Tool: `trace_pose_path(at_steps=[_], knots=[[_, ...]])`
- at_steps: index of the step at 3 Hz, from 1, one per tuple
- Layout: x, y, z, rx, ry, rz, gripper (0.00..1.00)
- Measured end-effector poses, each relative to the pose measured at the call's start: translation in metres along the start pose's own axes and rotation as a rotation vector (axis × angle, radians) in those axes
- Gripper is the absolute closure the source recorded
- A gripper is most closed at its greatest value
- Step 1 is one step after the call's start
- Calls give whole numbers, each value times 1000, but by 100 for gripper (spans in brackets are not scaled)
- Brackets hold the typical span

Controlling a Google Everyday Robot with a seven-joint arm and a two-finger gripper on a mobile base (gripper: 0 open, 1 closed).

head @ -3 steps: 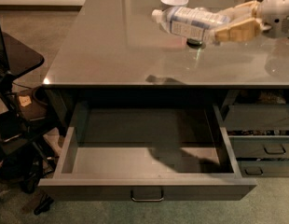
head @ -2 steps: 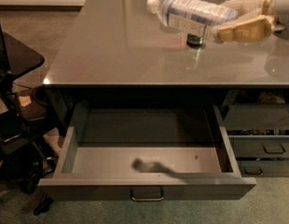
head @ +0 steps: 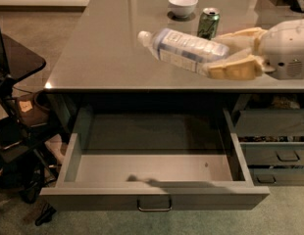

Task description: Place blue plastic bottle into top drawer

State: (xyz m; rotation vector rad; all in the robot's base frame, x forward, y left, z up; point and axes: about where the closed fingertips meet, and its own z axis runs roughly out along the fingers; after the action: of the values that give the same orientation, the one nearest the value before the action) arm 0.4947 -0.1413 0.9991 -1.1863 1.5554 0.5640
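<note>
Update: the blue plastic bottle [head: 184,50] has come toward the near side compared with a second ago. It was up over the far part of the desk top [head: 103,53]. Now it sits closer to that top's near edge as the camera sees it, a bit further left too. The white bowl [head: 183,5] and green can [head: 209,22] behind it are now in plain sight. The shadow has tracked along: it was on the drawer floor and now lies on the near front lip of the top drawer [head: 78,151], left of centre.

My read: I'm in the carry phase, moving from desk to drawer. The drawer is already pulled fully out, its floor is bare, and its loop handle [head: 154,205] faces near. Release isn't due yet, since the bottle still looks high above the cavity. I can't tell from this angle whether it's truly over the opening.

The gripper [head: 215,55] comes in from the right. Its fingers [head: 235,68] are set to bottle width and clamped on the base end, one on the far side and one on the near side. The bottle lies roughly horizontal with its cap pointing left and slightly up, and most of its body sticks out past the fingers. It touches nothing but me.

Next I need to go down and slightly nearer, keeping clear of the desk edge. The narrower drawers [head: 277,153] on the right aren't relevant.
</note>
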Motion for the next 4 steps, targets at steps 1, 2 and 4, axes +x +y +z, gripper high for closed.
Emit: trace_pose_path(at_steps=[1, 2, 4], knots=[[1, 21, 18, 16, 43, -78, 100], [22, 54, 55, 34, 52, -141, 100], [62, 87, 102, 25, 81, -181, 100]])
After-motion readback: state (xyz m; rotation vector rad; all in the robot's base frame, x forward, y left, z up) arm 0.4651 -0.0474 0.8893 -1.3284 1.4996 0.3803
